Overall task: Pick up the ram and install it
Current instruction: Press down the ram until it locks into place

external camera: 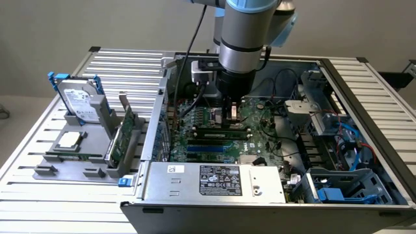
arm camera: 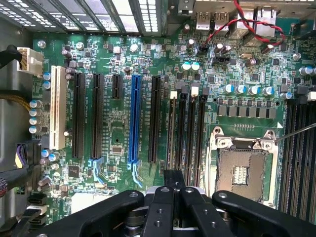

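One ram (external camera: 221,127) is seated mid-frame under the gripper (external camera: 231,115), whose fingers (arm camera: 174,190) are drawn narrow; uneven pressure could leave it unlatched in the motherboard (external camera: 260,139).

Motherboard (external camera: 227,134) inside case (external camera: 364,97); holder (external camera: 78,161) at exterior view's left.

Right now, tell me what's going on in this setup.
A Universal Robots arm reaches down into an open computer case. Its gripper hangs low over the motherboard, right by the black memory slots. It does not carry the ram. Outside the case, on the exterior view's left, a grey fixture holds a hard drive, a processor and an expansion card.
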Robot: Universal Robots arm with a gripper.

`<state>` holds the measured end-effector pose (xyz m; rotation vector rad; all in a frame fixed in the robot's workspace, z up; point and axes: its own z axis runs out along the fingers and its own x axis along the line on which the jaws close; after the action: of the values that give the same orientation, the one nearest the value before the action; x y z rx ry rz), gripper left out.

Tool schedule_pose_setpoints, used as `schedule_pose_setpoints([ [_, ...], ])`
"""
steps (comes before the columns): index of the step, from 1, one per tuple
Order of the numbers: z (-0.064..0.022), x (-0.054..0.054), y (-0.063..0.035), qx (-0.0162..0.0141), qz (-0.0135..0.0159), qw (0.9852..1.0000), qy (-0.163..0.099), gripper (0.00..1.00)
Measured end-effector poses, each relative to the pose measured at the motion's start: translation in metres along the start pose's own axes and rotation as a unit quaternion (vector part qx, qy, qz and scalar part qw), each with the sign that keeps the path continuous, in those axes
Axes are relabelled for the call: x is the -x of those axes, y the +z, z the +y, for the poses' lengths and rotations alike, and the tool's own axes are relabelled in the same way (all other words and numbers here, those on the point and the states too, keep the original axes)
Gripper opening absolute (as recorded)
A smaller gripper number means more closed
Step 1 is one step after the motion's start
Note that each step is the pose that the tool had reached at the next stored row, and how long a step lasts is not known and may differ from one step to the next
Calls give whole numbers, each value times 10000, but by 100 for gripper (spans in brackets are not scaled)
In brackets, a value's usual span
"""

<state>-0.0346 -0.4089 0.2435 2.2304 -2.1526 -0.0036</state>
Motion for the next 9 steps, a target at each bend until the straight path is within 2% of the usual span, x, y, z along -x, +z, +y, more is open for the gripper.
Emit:
schedule_pose_setpoints([
  [5, 0, -7, 0, 6, -6, 9998, 189, 11],
  [9, 0, -7, 0, 13, -15, 9988, 481, 11],
])
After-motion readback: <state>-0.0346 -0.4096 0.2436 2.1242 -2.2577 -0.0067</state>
